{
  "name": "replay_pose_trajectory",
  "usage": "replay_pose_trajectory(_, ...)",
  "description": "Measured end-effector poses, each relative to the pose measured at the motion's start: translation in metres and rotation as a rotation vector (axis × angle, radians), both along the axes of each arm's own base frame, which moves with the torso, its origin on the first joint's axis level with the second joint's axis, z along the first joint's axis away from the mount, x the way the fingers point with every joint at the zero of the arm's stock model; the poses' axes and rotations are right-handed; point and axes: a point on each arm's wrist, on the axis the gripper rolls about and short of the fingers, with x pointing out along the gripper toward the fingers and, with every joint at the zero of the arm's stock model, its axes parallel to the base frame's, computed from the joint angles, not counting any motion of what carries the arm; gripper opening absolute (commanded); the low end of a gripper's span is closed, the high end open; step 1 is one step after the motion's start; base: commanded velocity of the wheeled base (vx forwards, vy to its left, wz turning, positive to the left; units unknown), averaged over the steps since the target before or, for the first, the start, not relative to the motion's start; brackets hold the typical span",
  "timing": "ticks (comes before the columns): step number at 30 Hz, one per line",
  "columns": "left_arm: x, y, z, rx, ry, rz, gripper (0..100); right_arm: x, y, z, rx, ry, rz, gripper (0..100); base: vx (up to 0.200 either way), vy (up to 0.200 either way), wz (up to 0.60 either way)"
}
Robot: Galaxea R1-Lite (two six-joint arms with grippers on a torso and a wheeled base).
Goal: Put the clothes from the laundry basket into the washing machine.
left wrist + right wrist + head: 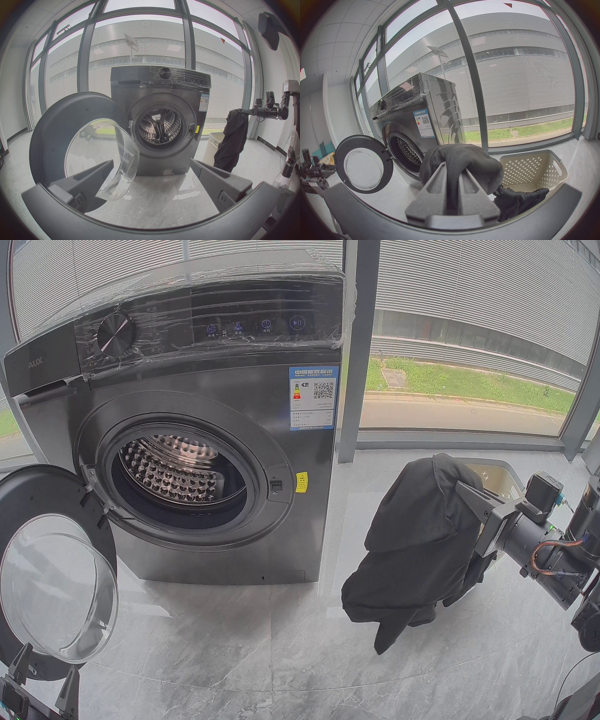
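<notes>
floor [250, 646] grey marble | window post [359, 346] | outside: grass strip [475, 380], road [462, 415]

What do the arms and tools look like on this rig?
Right tool and left tool: matt grey, each with two flat wedge fingers tapering to the tips. The right arm ends in a grey cylindrical wrist, with a looped orange cable alongside and a black camera block on top. A logo is visible on the camera block.

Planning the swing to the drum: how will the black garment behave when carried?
Probably floppy: the black garment drapes in folds from the right gripper. Likely to sway and trail, since its loose tail hangs well below the pinch.
</notes>
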Motion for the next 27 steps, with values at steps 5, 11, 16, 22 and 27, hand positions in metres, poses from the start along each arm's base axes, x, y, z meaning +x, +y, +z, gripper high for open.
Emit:
replay_pose_trajectory(5,0.0000,0.0000,0.0000,0.000,0.000,0.000,100,-0.0001,0.0002,-0.0002,0.001,0.002,0.002,0,0.000,0.000,0.00)
replay_pose_trajectory(11,0.0000,0.0000,0.0000,0.000,0.000,0.000,100,-0.0005,0.0001,-0.0009,-0.001,0.004,0.003,0,0.000,0.000,0.00)
replay_pose_trajectory(16,0.0000,-0.0001,0.0000,0.000,0.000,-0.005,100,-0.0006,-0.0002,-0.0015,-0.002,0.006,0.002,0,0.000,0.200,0.00)
replay_pose_trajectory(22,0.0000,-0.0001,0.0000,0.000,0.000,-0.005,100,-0.0007,-0.0003,-0.0021,-0.002,0.009,0.002,0,0.000,0.200,0.00)
replay_pose_trajectory(27,0.0000,-0.0001,0.0000,0.000,0.000,-0.006,100,-0.0008,-0.0001,-0.0021,-0.002,0.009,0.004,0,0.000,0.200,0.00)
